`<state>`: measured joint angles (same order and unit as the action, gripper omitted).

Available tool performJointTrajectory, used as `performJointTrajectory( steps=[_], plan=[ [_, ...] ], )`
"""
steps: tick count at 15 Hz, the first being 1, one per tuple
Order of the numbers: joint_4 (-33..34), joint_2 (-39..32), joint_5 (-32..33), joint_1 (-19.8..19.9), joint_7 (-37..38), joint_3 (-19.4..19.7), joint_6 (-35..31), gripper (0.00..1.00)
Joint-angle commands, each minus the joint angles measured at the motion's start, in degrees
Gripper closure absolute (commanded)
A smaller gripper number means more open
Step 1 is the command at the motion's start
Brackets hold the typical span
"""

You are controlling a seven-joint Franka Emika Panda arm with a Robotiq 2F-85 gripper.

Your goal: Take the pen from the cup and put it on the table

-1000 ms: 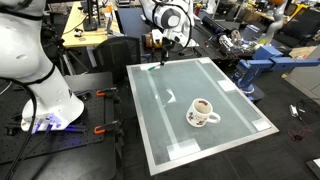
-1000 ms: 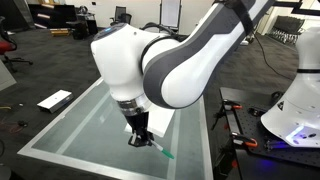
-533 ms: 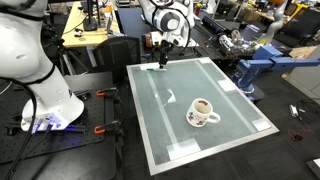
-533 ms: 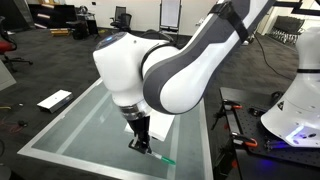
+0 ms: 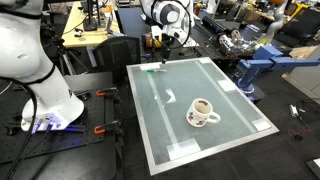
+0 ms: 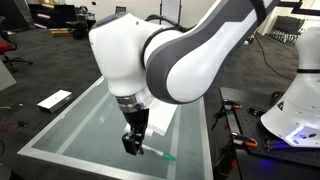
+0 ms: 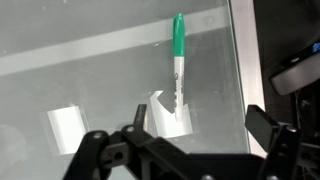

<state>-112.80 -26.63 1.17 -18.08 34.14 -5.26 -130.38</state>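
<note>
Below the wrist camera the pincer (image 7: 185, 150) hangs released, jaws spread and empty. Just beyond it the teal pen (image 7: 178, 65) lies flat on the frosted bench (image 7: 70, 85) near its edge. The pen is probably light, stiff and slick, best pinched mid-barrel. The white mug (image 5: 202, 112) stands well apart.

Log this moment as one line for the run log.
pen: lying flat on table, out of cup | gripper: open, clear of pen | cup: upright, apart from pen
</note>
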Motion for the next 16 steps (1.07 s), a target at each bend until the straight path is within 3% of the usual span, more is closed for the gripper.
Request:
performJointTrajectory(
  steps=[1, 9, 10, 16],
  plan=[
    [-5.75, 7.08, 1.83, -1.30, 3.03, 1.09, -3.06, 0.00],
    [-11.92, 15.46, 6.06, 0.03, 8.21, 0.30, -8.75, 0.00],
    [-8.65, 12.36, 5.20, 0.35, 6.88, -0.27, -6.50, 0.00],
    [-9.95, 13.85, 5.28, 0.57, 6.90, -0.43, -6.97, 0.00]
  ],
)
